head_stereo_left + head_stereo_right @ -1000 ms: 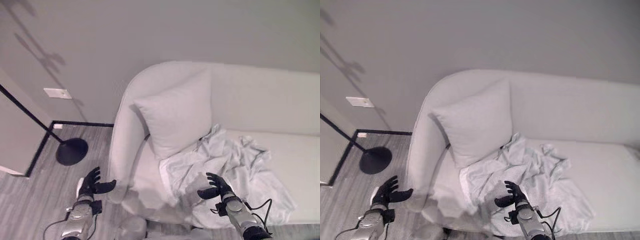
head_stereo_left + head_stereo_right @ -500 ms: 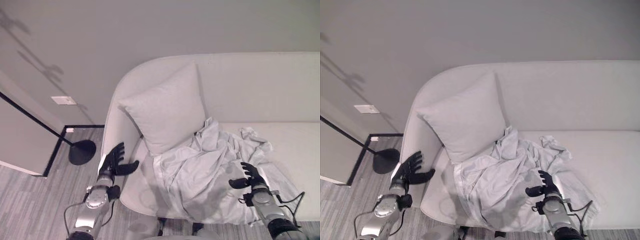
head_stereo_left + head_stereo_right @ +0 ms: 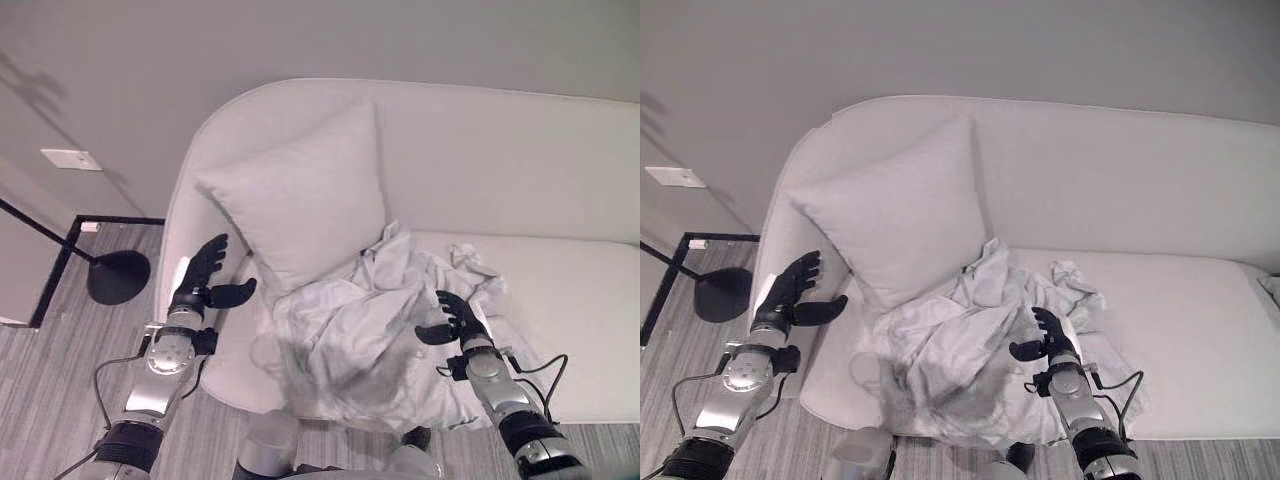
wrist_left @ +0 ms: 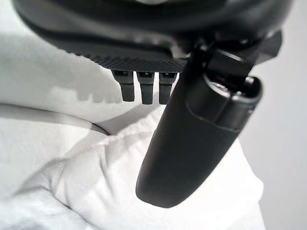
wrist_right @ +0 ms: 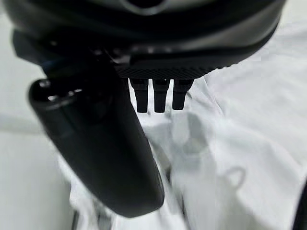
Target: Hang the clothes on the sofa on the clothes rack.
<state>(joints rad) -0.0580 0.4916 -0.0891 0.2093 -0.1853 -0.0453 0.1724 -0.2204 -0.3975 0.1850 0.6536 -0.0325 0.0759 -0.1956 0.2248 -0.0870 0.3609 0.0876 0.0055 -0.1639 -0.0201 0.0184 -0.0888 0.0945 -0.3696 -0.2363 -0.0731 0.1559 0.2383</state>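
Left eye view: one pale sofa (image 3: 560, 180) with one square cushion (image 3: 300, 200) leaning in its left corner. One crumpled heap of light clothes (image 3: 375, 330) lies on the seat just right of the cushion, touching its lower edge; its long axis runs from the sofa's front edge up and back toward the backrest, with a peak of cloth pointing at the backrest. Left hand (image 3: 205, 285) hovers over the sofa's left arm, fingers spread wide, holding nothing. Right hand (image 3: 452, 320) is above the right part of the heap, fingers loosely spread, empty. One black round stand base (image 3: 118, 276) sits on the floor left of the sofa.

Right eye view: same layout; right hand (image 3: 1045, 340) over the cloth, left hand (image 3: 790, 295) beside the cushion.

Left wrist view: straight fingers (image 4: 144, 88) and thumb apart, white cushion past them.

Right wrist view: fingers (image 5: 158, 96) straight, wrinkled clothes past them, nothing gripped.
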